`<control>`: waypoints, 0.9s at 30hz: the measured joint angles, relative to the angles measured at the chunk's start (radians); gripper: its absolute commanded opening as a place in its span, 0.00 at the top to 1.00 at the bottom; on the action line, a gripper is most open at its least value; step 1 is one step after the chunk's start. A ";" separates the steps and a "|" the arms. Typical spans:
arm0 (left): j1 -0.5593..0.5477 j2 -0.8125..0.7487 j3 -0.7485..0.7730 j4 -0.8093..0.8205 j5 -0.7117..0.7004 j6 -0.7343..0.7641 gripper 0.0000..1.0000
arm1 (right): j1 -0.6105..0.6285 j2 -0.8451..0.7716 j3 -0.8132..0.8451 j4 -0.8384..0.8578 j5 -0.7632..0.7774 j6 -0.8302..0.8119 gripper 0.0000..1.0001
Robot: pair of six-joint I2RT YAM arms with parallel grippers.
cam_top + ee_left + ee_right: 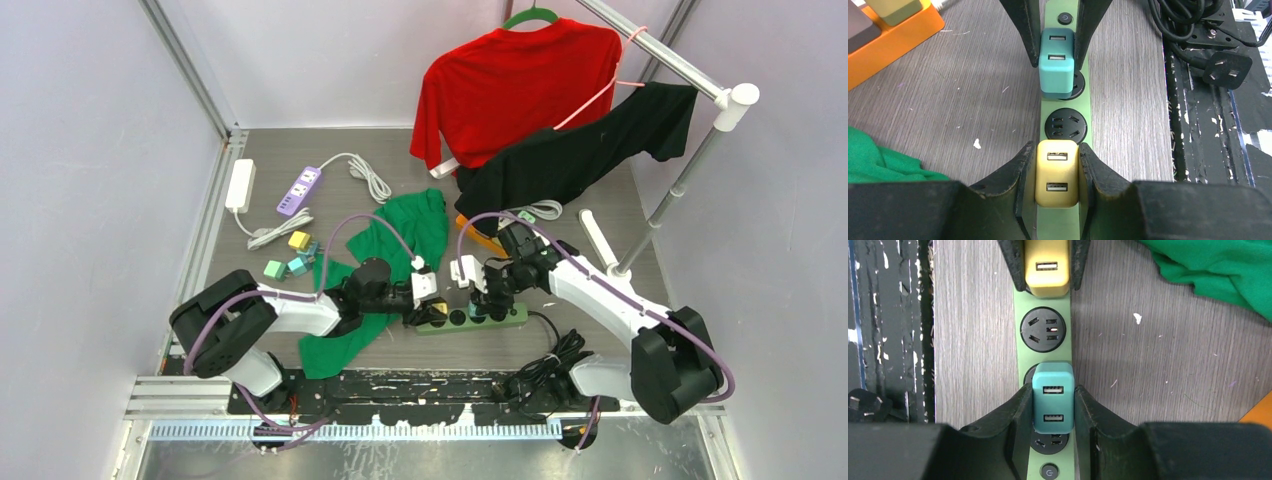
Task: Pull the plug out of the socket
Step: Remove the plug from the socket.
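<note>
A green power strip [500,320] lies near the front edge of the table. A yellow USB plug [1056,172] sits at its left end, and my left gripper [1056,175] is shut on that plug's sides. A teal USB plug [1053,397] stands at the switch end, and my right gripper [1053,407] is shut on it. One empty socket [1064,125] lies between the two plugs. In the right wrist view, socket holes [1050,442] show under the teal plug's near edge; I cannot tell whether it is still seated. In the top view both grippers [425,292] [478,290] meet over the strip.
A green cloth [400,240] lies left of and behind the strip. An orange object [888,35] lies beyond it. A black cable with a loose plug [1220,70] lies at the table's front rail. A purple strip [298,190], small cubes [290,255] and hanging shirts [520,85] stand further back.
</note>
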 measured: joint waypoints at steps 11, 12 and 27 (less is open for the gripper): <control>-0.001 0.008 0.000 0.009 0.002 0.018 1.00 | 0.033 -0.007 0.000 -0.059 -0.024 -0.190 0.99; -0.001 0.009 0.000 0.010 0.002 0.018 1.00 | 0.038 -0.004 0.003 -0.052 -0.014 -0.158 0.99; -0.002 0.018 0.003 0.023 0.002 0.023 1.00 | -0.017 -0.011 0.005 -0.075 -0.039 -0.127 0.99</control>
